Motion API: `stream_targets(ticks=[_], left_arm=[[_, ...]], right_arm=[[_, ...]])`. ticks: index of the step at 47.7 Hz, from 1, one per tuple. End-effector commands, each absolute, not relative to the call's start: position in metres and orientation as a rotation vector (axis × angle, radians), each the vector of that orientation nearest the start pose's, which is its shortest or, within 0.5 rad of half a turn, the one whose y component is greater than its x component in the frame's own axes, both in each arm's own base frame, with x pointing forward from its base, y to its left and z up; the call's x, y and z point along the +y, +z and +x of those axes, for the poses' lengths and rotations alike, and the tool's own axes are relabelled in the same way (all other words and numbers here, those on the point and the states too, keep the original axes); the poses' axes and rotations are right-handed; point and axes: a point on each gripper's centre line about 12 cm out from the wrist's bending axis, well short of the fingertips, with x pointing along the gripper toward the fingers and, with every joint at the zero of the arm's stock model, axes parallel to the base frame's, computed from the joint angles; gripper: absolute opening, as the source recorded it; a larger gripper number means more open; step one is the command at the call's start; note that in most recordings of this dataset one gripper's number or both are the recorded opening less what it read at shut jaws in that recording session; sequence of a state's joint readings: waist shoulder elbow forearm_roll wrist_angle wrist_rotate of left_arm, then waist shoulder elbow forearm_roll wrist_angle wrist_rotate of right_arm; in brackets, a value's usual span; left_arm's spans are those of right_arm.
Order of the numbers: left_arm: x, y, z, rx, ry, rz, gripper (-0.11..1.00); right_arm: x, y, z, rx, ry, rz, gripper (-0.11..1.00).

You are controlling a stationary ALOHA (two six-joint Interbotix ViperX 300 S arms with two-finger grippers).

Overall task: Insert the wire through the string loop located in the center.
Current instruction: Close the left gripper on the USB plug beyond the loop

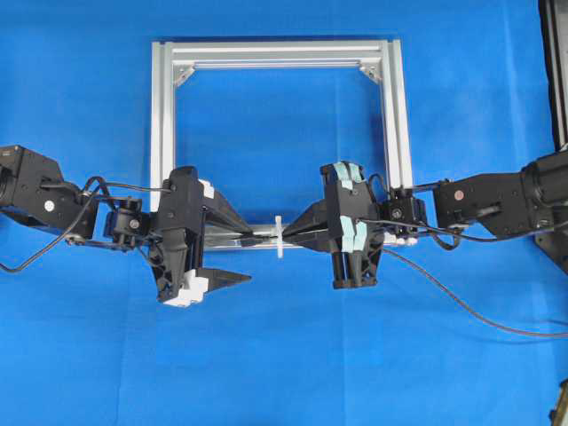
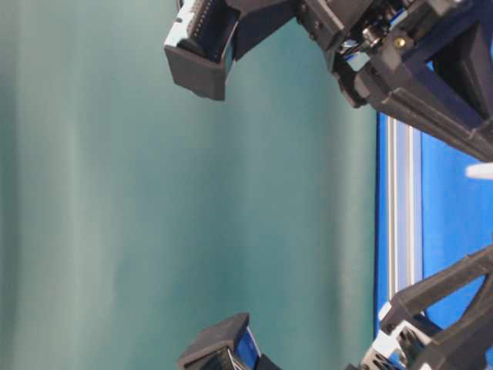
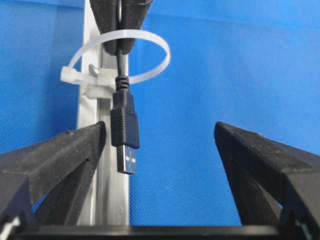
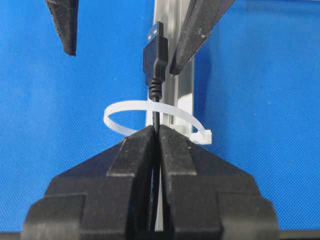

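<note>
One thin black wire with a dark, metal-tipped plug, one small white string loop, one square silver aluminium frame and two black robot claws are what you have on the blue-covered bench. Your right claw has its fingers pressed together on the wire, pinching it just behind the loop. Your left claw stands spread wide, one finger close beside the plug and the other finger well apart on the far side, gripping nothing. The wire already passes through the loop: in the left wrist view the plug hangs clear on your left claw's side of the ring, with the cord running back through it to the right claw's tips. The wire's long axis lies along the frame's near bar, and the plug's metal tip points toward the left claw. The loop stands upright at the middle of that near bar, tied to it, and the cord sits inside the ring without clearly touching its rim. Open blue bench lies all around the frame, inside its square and in front of both claws; at the right edge of the overhead view a dark structure borders the cloth.
</note>
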State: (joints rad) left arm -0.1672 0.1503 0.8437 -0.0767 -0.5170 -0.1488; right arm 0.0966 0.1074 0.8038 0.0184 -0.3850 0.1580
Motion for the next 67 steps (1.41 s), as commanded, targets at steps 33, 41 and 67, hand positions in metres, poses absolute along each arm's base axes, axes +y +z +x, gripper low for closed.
stream_targets(ticks=[33, 41, 67], left_arm=[[-0.0580, 0.1207, 0.3730, 0.448, -0.080, -0.163, 0.93], [-0.0579, 0.1205, 0.3730, 0.450, -0.078, -0.169, 0.92], [-0.0580, 0.1215, 0.3734, 0.453, -0.079, -0.166, 0.09]], right_arm=[[0.0370, 0.1294, 0.3783, 0.508, 0.047, 0.144, -0.03], [0.0364, 0.1300, 0.3783, 0.506, 0.045, 0.145, -0.03], [0.0371, 0.1292, 0.3782, 0.509, 0.047, 0.143, -0.03]])
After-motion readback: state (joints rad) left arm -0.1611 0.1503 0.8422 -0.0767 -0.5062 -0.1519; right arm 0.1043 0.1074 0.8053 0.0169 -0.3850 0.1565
